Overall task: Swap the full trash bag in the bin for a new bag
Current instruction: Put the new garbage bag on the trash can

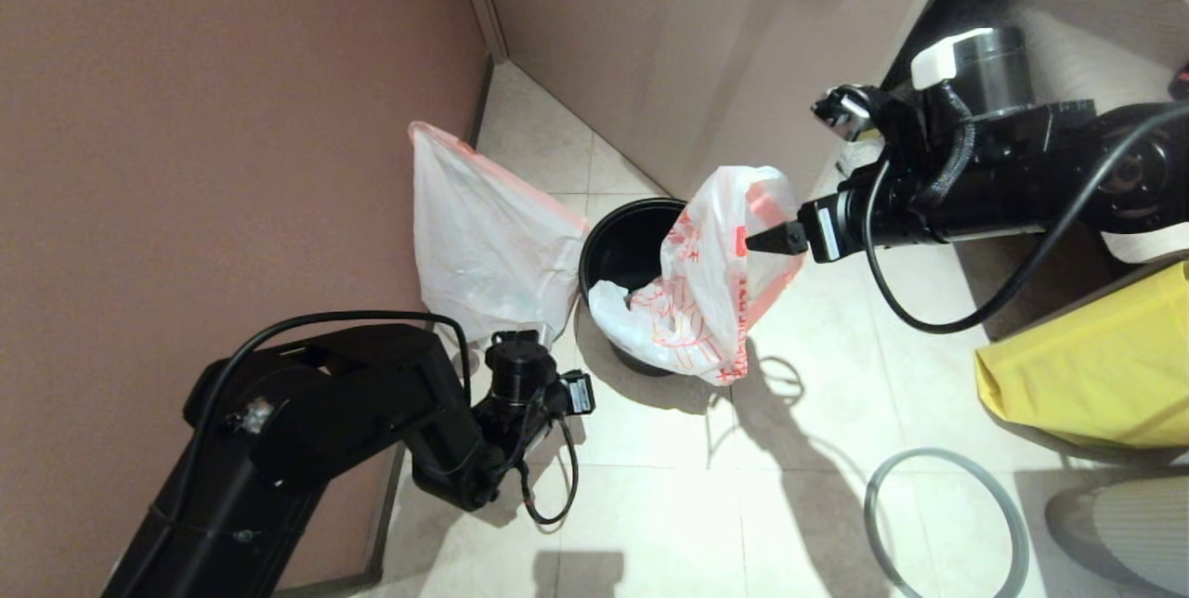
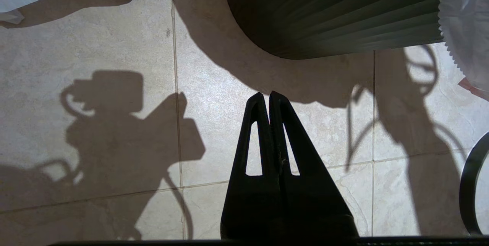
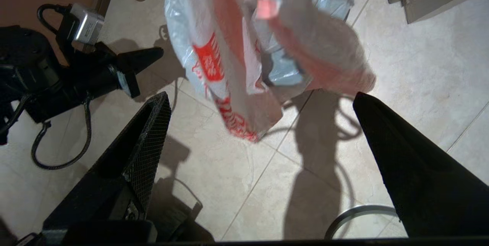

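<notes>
Head view: the new bag [image 1: 706, 287] is draped over the rim of the bin [image 1: 624, 240] on the side toward the right arm, part of it inside the mouth and most of it bunched up at and out over the rim, clear of the floor [image 1: 650, 505]. It is thin, limp, translucent white plastic with bold red print and pink-red edges; its upper corner stands raised and crumpled.

The bin is round, dark, ribbed on its outer wall, and its interior appears empty apart from the bag's white fold. The full trash bag [image 1: 488, 240] stands just beside the bin, against the brown wall; its contents cannot be made out.

Step in hand, as judged: lining the bin. The old bag is already out; the new one is not yet spread around the rim.

The right gripper [image 3: 259, 99] is level with the bag's raised corner, fingers spread wide, with nothing between them. The left gripper [image 2: 269, 99] is low over the floor near the bin's base, fingers pressed together, holding nothing.

Next move requires: taking a free edge of the bag and drawing it across the open mouth to the far rim.

The grey ring [image 1: 947, 524] lies on the floor, well apart from the bin, not yet fitted.
</notes>
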